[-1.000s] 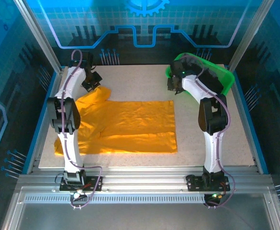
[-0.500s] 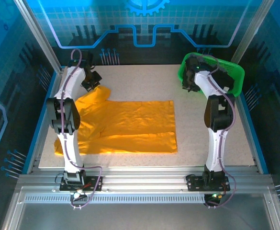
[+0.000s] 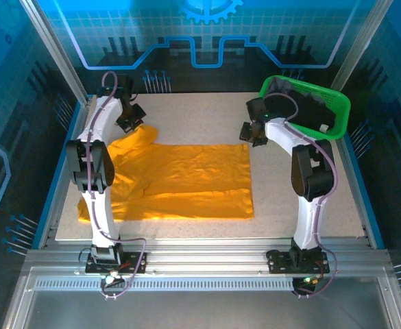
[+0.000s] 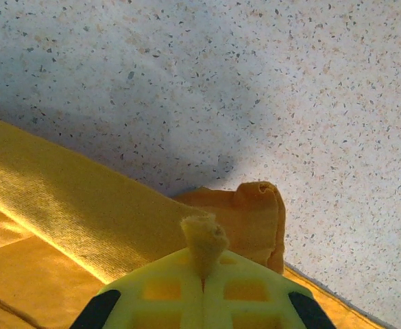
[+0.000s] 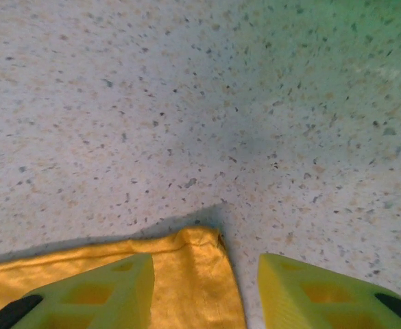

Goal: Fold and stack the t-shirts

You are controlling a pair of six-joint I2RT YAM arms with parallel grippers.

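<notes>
Orange t-shirt (image 3: 186, 181) | left fingers (image 4: 186, 295) pinching its fabric | right fingers (image 5: 97, 291) apart over its corner

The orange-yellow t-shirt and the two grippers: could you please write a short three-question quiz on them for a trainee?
1. True or false: the left gripper is shut on the orange-yellow t-shirt.
2. The right gripper is: A) open astride the shirt's corner; B) shut on a sleeve; C) shut on bare table.
3. Fill in: dark fabric lies in the green ____.
Key: 1 true; 2 A; 3 basket.
</notes>
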